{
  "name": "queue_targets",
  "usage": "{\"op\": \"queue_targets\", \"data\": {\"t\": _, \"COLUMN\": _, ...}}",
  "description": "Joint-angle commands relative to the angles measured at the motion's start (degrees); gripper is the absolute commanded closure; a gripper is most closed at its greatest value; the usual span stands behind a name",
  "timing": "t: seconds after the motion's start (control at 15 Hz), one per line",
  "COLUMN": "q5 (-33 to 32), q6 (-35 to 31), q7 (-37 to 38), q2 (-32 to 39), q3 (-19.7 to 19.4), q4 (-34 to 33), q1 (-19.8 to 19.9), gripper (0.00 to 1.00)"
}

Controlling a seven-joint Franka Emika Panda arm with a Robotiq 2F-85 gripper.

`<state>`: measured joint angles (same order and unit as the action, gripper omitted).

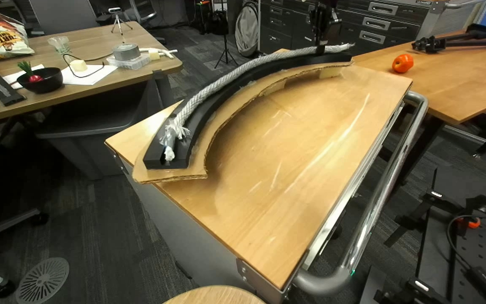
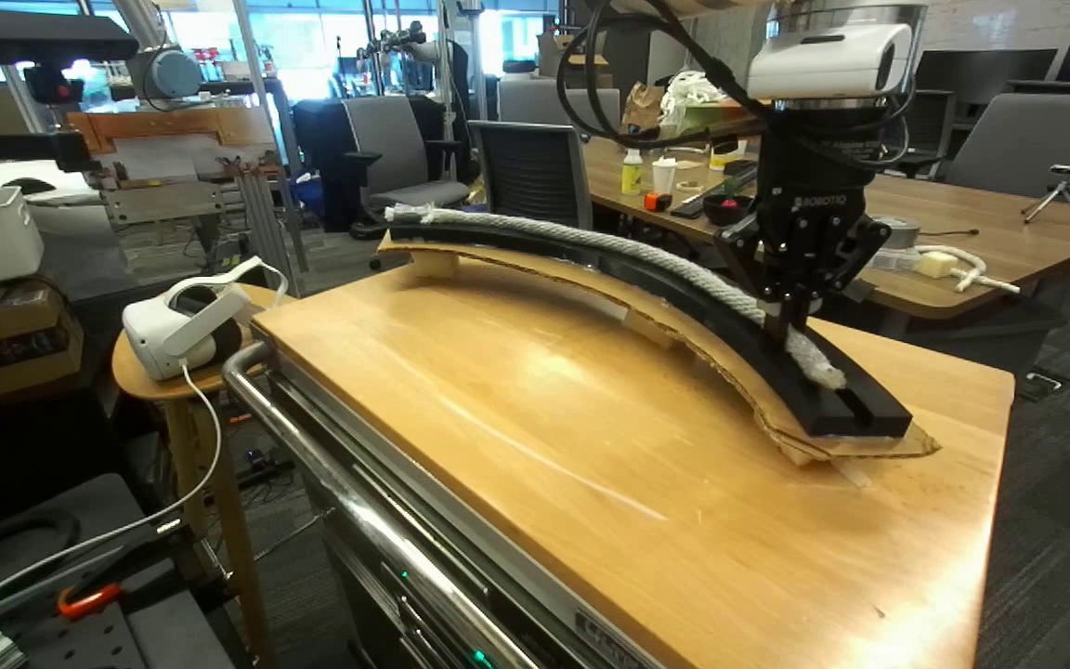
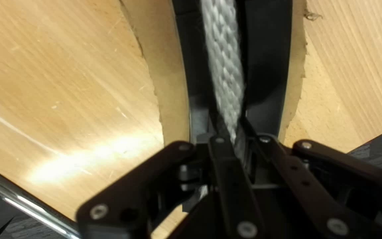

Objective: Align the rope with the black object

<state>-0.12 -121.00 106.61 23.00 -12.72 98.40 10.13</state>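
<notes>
Claw (image 2: 788,333) clenched on the rope (image 3: 225,56) near one end, presumably to steer that stretch into the slot (image 2: 858,407) of the black strip (image 3: 269,56). Rest of rope lies along the strip's arc, likely its guide.

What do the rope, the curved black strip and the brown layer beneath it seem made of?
Rope: matte braided fibre, possibly synthetic; its weave shows and one end frays.
Black strip: perhaps plastic, by its smooth, dull finish.
Brown layer: matte, most likely cardboard, by its ragged, layered edge.
</notes>
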Motion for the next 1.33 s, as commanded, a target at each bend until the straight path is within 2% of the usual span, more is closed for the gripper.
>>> {"op": "queue_targets", "data": {"t": 0.0, "q5": 1.42, "q6": 2.61, "q7": -1.34, "q2": 1.03, "q3": -0.29, "q4": -2.75, "q1": 0.28, "gripper": 0.9}}
{"op": "queue_targets", "data": {"t": 0.07, "q5": 1.48, "q6": 3.05, "q7": -1.37, "q2": 1.14, "q3": -0.26, "q4": -2.99, "q1": 0.32, "gripper": 0.96}}
{"op": "queue_targets", "data": {"t": 0.13, "q5": 1.76, "q6": 4.06, "q7": -1.62, "q2": 1.24, "q3": -0.16, "q4": -3.35, "q1": 0.45, "gripper": 0.98}}
{"op": "queue_targets", "data": {"t": 0.47, "q5": 2.36, "q6": 5.72, "q7": -1.86, "q2": 1.21, "q3": -0.1, "q4": -3.81, "q1": 0.51, "gripper": 0.97}}
{"op": "queue_targets", "data": {"t": 0.8, "q5": 1.14, "q6": 4.07, "q7": -1.6, "q2": 1.4, "q3": -0.45, "q4": -3.77, "q1": 0.12, "gripper": 0.97}}
{"op": "queue_targets", "data": {"t": 0.87, "q5": 1.03, "q6": 4.0, "q7": -1.54, "q2": 1.48, "q3": -0.48, "q4": -3.85, "q1": 0.08, "gripper": 0.88}}
{"op": "queue_targets", "data": {"t": 0.93, "q5": 0.96, "q6": 4.08, "q7": -1.56, "q2": 1.53, "q3": -0.48, "q4": -3.89, "q1": 0.05, "gripper": 0.63}}
{"op": "queue_targets", "data": {"t": 1.07, "q5": 0.74, "q6": 6.24, "q7": -2.07, "q2": 1.42, "q3": -0.46, "q4": -4.21, "q1": 0.06, "gripper": 0.6}}
{"op": "queue_targets", "data": {"t": 1.27, "q5": -3.76, "q6": 14.5, "q7": -4.37, "q2": -0.73, "q3": -1.09, "q4": -3.21, "q1": -0.96, "gripper": 0.38}}
